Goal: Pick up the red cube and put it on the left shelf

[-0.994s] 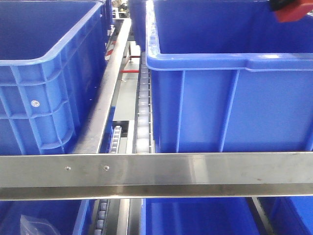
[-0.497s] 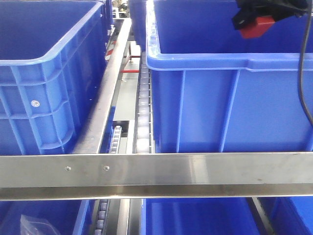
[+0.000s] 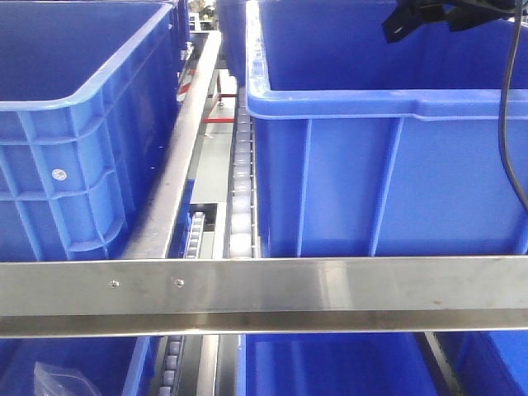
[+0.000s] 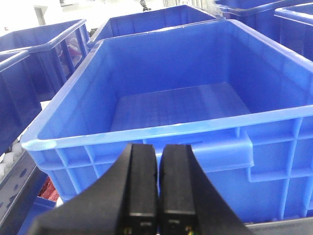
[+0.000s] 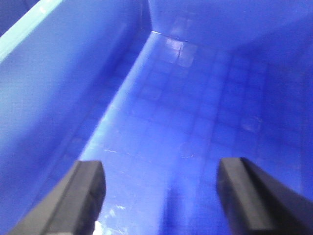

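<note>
The red cube shows in no view. My right gripper [image 3: 417,18] hangs at the top right of the front view, over the inside of the large right blue bin [image 3: 371,103]. In the right wrist view that gripper [image 5: 164,169] is open wide, and only the bare bin floor [image 5: 195,122] lies between its fingers. My left gripper [image 4: 159,149] is shut with nothing in it, its fingers pressed together just in front of the near rim of another blue bin [image 4: 146,131], whose inside is bare.
A second blue bin [image 3: 82,99] stands at the left. A steel shelf rail [image 3: 264,293] crosses the front, and a roller track [image 3: 241,190] runs between the bins. More blue bins and a plastic bag [image 3: 62,381] sit below. A black cable [image 3: 510,124] hangs at right.
The right gripper came in from the top right with the red cube in its jaws. Now the cube no longer shows and the jaws stand open.
</note>
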{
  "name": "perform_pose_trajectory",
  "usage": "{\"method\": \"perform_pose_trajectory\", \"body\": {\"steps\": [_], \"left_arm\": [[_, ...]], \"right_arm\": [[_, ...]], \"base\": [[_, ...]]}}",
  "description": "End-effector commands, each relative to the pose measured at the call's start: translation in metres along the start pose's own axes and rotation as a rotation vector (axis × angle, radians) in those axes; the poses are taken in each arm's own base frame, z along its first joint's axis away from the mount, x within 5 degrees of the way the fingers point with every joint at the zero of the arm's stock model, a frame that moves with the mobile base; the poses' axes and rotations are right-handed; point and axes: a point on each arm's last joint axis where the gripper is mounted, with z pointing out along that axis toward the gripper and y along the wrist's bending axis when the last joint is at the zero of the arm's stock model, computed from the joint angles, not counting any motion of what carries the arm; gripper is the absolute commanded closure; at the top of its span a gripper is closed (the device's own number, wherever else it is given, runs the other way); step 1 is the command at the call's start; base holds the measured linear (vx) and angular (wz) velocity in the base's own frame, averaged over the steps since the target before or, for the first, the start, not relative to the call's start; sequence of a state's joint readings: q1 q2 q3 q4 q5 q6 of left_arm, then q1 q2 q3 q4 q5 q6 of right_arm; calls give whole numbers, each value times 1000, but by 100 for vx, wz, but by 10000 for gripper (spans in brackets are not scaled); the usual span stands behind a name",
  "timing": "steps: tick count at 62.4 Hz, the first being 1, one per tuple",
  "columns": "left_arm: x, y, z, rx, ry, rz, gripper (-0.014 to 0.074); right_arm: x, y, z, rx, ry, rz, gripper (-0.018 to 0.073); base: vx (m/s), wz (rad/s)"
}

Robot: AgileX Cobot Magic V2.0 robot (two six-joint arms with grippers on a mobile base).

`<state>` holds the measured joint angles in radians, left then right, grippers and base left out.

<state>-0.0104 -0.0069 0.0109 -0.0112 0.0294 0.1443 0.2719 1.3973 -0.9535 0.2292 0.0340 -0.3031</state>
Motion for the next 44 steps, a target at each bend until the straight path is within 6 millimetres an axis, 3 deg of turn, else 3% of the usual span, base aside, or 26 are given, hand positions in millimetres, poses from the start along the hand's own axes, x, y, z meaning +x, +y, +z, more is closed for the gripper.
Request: {"method": "perform_pose_trajectory", "body": {"steps": [1,16,44], "left_arm": [[-1,0,0,-9,-70,-4,491],[-1,0,0,-9,-70,-4,491],[-1,0,0,-9,-70,-4,491]], "right_arm": [[-27,-5,-13,36,-154,4,86],[-23,-5,-30,36,-163,4,513],[8,-18,-81,103,-186,23,502]], "base": [[0,0],[0,0],[0,0]]}}
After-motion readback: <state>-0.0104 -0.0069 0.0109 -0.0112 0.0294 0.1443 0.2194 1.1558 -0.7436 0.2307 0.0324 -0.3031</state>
